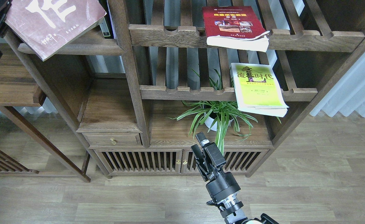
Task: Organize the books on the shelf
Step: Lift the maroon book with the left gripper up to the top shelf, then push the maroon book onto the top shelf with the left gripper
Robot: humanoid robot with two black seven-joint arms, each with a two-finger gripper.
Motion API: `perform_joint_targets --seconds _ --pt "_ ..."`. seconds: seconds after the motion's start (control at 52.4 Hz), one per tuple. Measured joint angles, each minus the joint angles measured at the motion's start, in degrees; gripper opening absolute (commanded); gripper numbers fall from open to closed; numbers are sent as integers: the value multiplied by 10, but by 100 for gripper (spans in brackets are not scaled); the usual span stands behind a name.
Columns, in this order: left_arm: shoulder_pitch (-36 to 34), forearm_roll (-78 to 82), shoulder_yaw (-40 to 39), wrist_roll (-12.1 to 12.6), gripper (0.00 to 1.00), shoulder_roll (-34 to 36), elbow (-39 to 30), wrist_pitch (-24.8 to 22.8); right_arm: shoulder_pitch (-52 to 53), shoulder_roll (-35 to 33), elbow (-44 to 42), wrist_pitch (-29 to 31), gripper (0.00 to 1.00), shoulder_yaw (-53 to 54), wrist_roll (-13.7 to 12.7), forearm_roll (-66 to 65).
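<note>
Dark wooden shelf point(76, 46), maroon book point(53, 23) overhanging, right gripper point(201, 144) parted, empty

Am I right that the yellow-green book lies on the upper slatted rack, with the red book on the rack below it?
Not quite: the head view shows them swapped. The red book lies on the upper slatted rack, the yellow-green book on the lower slatted rack.

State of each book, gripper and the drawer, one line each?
maroon book: tilted, lower edge over the plank shelf
red book: flat, overhanging upper rack
yellow-green book: flat, overhanging lower rack
drawer: closed
right gripper: open, empty
left gripper: holding the maroon book
</note>
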Motion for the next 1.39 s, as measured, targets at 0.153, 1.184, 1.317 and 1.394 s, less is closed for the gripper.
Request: perform_joint_targets --seconds 0.153,1.184,1.317,1.394 --pt "-29 1 -4 3 4 2 7 0 0 0 0 0 87 0 0 0" --pt "-125 95 -2 52 5 -27 134 0 -5 0 0 0 87 -1 -1 -4" --pt "-128 113 -4 52 5 -36 140 0 -6 0 0 0 87 -1 -1 -4" --pt "-130 120 -12 52 5 -45 144 0 -6 0 0 0 87 -1 -1 -4"
